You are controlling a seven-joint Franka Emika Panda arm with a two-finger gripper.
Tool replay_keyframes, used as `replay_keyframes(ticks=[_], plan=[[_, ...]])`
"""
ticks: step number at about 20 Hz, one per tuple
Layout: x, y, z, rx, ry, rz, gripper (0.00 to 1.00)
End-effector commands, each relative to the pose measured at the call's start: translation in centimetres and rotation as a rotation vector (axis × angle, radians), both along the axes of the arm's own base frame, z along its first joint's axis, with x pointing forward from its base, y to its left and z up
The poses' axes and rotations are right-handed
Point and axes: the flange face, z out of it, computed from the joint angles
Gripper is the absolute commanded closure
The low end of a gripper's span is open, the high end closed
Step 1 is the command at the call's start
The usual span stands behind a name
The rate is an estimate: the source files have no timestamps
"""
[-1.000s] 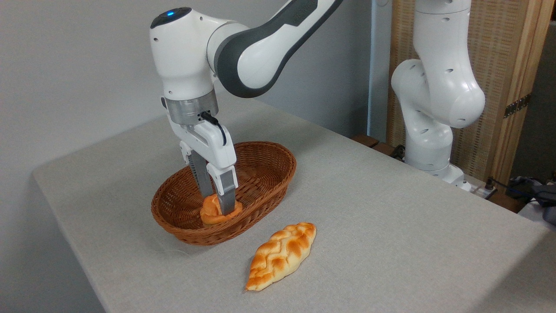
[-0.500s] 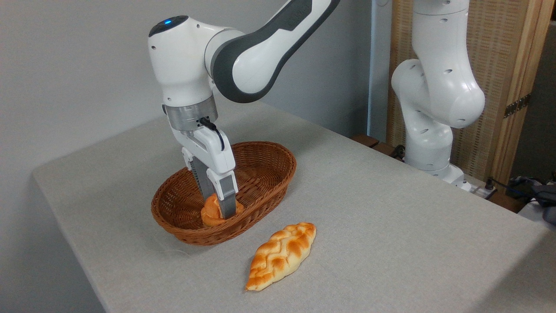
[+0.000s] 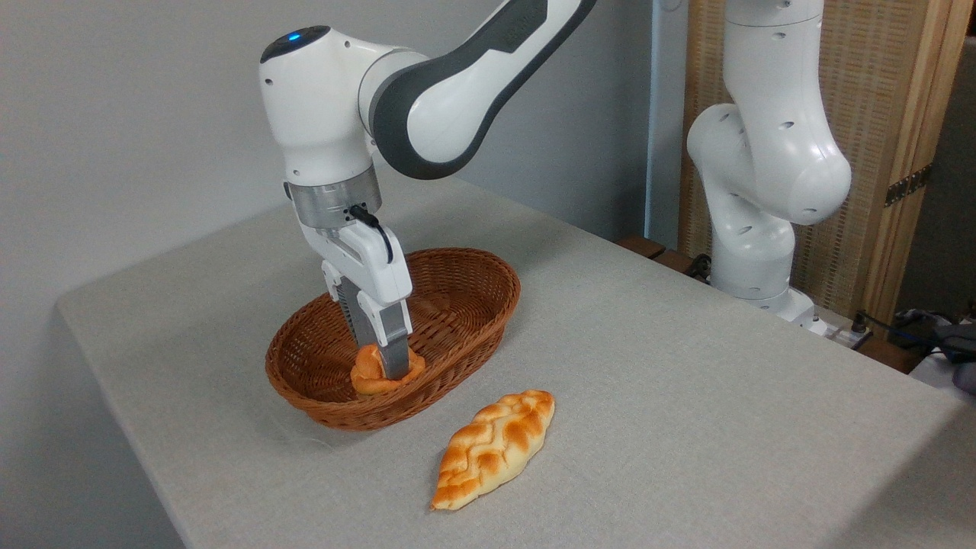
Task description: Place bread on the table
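A white robot arm reaches down into a brown wicker basket on a grey cloth table. Its gripper is closed around a small orange bun inside the basket. A braided loaf lies on the table just beside the basket.

The table is covered with a light grey-beige woven cloth and its far left corner is rounded. Two things lie directly on it. A brown oval wicker basket stands in the left half. A long braided loaf lies flat just in front of the basket, near but not touching it
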Motion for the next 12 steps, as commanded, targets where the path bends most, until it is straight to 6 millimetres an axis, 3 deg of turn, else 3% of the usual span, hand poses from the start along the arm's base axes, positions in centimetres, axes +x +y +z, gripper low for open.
replay_keyframes(ticks=[1,12], plan=[[0.2,-0.1,0.1,0.004,-0.022,-0.022,0.6],[0.2,-0.1,1.1,-0.002,-0.038,-0.021,0.68]])
